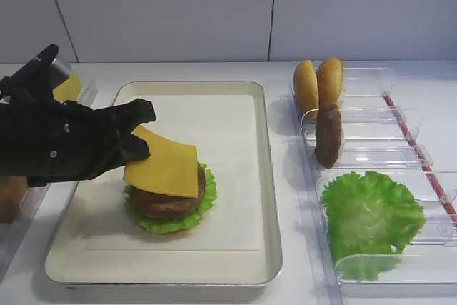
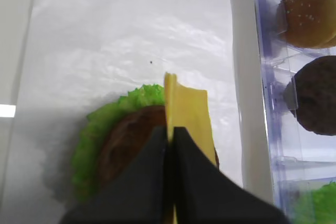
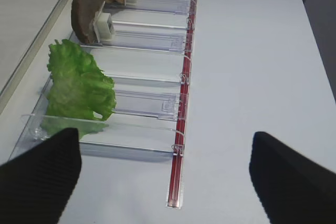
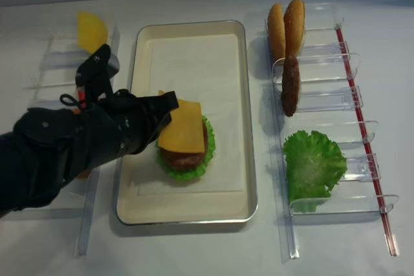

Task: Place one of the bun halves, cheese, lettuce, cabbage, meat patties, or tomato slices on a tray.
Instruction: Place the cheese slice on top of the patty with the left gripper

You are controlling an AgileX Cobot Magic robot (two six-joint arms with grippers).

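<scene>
My left gripper (image 1: 143, 130) is shut on the edge of the orange-yellow cheese (image 1: 166, 166). The slice is tilted, its free end over a meat patty (image 1: 168, 203) that lies on lettuce (image 1: 170, 225) in the tray (image 1: 268, 198). I cannot tell whether the slice touches the patty. In the left wrist view the fingers (image 2: 157, 150) pinch the cheese (image 2: 189, 111) edge-on above the patty (image 2: 126, 145). My right gripper (image 3: 165, 182) is open over bare table beside the clear bins, with nothing between its fingers. It does not show in the exterior views.
Clear bins right of the tray hold two bun halves (image 1: 318, 83), another patty (image 1: 328, 133) and a lettuce leaf (image 1: 371, 212). A red strip (image 3: 181, 129) runs along their outer ends. A paler yellow slice (image 4: 91, 30) stands in the left bins behind my left arm.
</scene>
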